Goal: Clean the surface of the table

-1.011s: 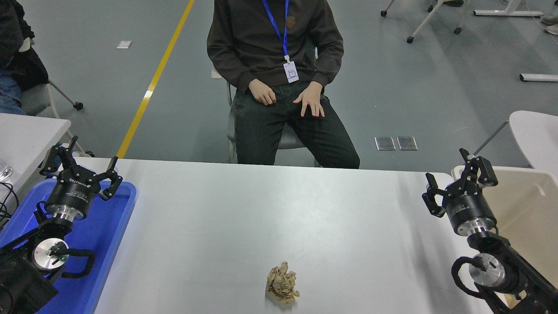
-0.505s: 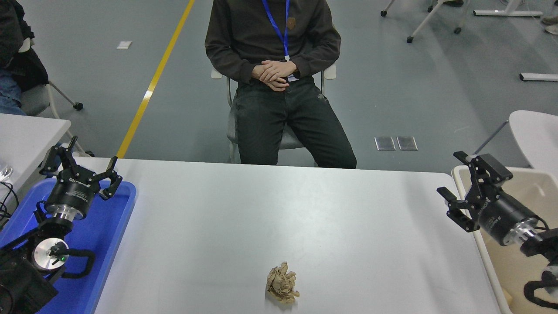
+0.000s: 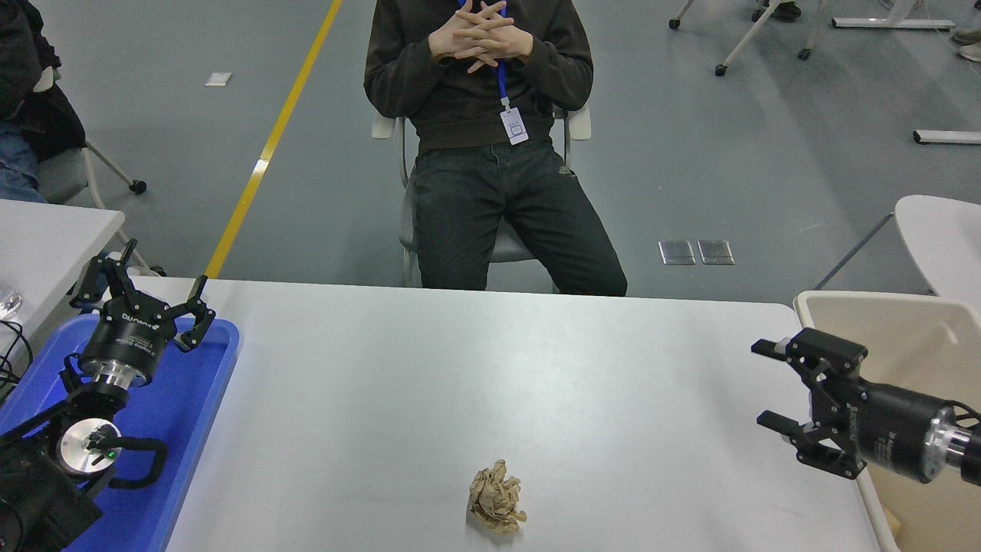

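The cleaning is looking barely begun: a crumpled brown paper wad [image 3: 497, 497] is lying on the wide, matte grey-white bench surface [image 3: 475, 376], well to the left of the right pincer [image 3: 770, 385], which is hanging open and empty beside a beige plastic bin [image 3: 920, 330]. The left pincer [image 3: 142, 287] is sitting open over a blue plastic tray [image 3: 195, 414]. Beyond the bench, a person [image 3: 479, 92] is sitting on a chair on grey flooring.

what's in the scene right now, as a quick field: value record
table surface: light grey-white, holds one crumpled brown paper ball near the front edge
left gripper: open, parked over the blue tray
right gripper: open, pointing left over the table's right edge, apart from the paper
beige bin: at the table's right end
person: seated beyond the far side, hands clasped
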